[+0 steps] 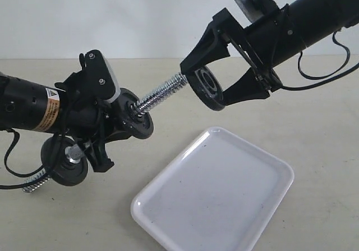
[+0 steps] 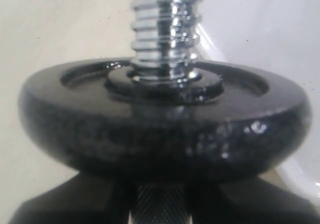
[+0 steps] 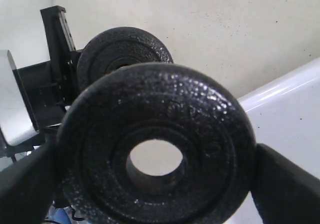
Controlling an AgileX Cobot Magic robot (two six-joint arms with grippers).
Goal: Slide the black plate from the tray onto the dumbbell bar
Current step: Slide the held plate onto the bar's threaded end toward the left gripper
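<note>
My right gripper (image 1: 205, 85) holds the black plate (image 1: 201, 92) by its rim, up in the air, right at the threaded tip of the dumbbell bar (image 1: 162, 94). In the right wrist view the black plate (image 3: 155, 149) sits between both fingers (image 3: 285, 184), and only pale background shows through its hole. My left gripper (image 1: 104, 136) is shut on the bar's knurled middle (image 2: 160, 206) and holds the bar tilted. A black disc (image 2: 160, 119) sits on the bar just above the jaws. The white tray (image 1: 224, 195) lies below with nothing on it.
A second black disc (image 1: 67, 161) is on the bar's lower end, by a silver nut (image 1: 73, 153). The tray's rim (image 2: 260, 28) shows behind the bar. Both arms hang over the beige tabletop (image 1: 314, 127).
</note>
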